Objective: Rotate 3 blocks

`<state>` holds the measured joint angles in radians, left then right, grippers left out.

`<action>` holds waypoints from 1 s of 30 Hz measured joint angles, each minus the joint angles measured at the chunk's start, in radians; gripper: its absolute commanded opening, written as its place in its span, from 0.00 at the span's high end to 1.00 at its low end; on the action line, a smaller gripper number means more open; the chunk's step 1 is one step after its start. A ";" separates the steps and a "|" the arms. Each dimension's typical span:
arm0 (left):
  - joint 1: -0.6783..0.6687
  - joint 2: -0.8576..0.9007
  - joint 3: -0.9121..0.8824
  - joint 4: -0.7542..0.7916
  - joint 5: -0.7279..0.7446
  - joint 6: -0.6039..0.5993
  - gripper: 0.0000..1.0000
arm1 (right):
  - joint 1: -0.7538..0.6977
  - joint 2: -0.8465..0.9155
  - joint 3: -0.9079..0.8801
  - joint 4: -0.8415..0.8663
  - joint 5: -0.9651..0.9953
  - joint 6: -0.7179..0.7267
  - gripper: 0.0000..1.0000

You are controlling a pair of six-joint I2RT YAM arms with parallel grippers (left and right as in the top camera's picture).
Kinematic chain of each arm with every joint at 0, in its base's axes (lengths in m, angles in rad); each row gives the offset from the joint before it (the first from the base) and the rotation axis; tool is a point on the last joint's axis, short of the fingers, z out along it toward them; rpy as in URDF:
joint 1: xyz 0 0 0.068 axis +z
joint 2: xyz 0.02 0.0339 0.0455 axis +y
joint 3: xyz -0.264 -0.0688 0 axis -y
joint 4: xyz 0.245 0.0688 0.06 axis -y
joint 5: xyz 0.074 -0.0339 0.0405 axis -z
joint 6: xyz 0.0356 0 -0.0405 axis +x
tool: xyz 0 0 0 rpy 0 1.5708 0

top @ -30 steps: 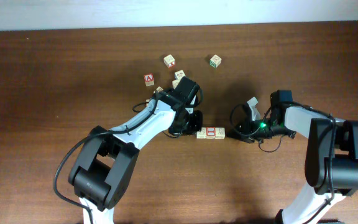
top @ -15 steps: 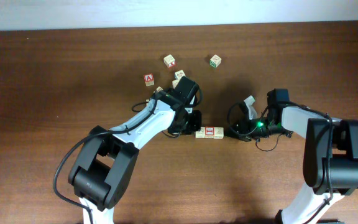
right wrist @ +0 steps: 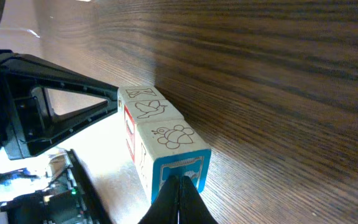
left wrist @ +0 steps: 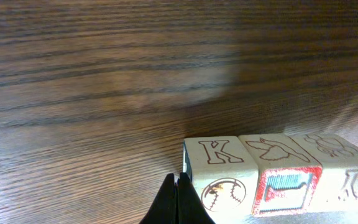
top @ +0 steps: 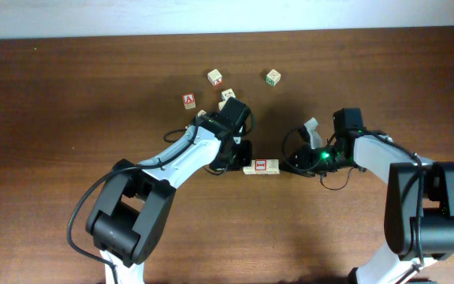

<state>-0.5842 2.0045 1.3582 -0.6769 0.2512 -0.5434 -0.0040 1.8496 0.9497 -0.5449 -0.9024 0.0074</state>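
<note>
Your left pincer (left wrist: 178, 190) is pinched fully together and empty, its tip at the 9 o'clock end of the three blocks (top: 262, 166). They are held in a touching row just above the table (top: 53, 158). Your right pincer (right wrist: 180, 190), also closed and empty, sits at the blue-framed 3 o'clock end. Loose cubes (top: 215, 76) lie scattered toward 11 o'clock.

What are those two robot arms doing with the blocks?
Three blocks are held side by side in a row above the middle of the table. The left gripper is shut, with its tip at the K end of the row. The right gripper is shut too, at the other end, against the blue face. It looks like they are pressing the row from both ends to turn it. A few spare cubes lie further back, away from both arms.
</note>
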 measured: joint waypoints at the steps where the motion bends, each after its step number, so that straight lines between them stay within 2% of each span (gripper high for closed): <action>1: 0.002 0.000 -0.001 -0.001 -0.004 0.000 1.00 | 0.009 -0.010 0.000 0.000 0.013 0.009 0.96; 9: 0.005 0.000 -0.001 -0.008 -0.030 0.000 1.00 | 0.066 -0.080 0.000 -0.003 0.076 0.057 0.96; 30: 0.044 -0.002 -0.002 0.024 -0.150 0.000 1.00 | 0.220 -0.084 0.005 0.037 0.083 0.200 0.96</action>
<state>-0.5400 2.0026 1.3567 -0.6525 0.1013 -0.5434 0.2161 1.7653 0.9550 -0.5076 -0.8192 0.2073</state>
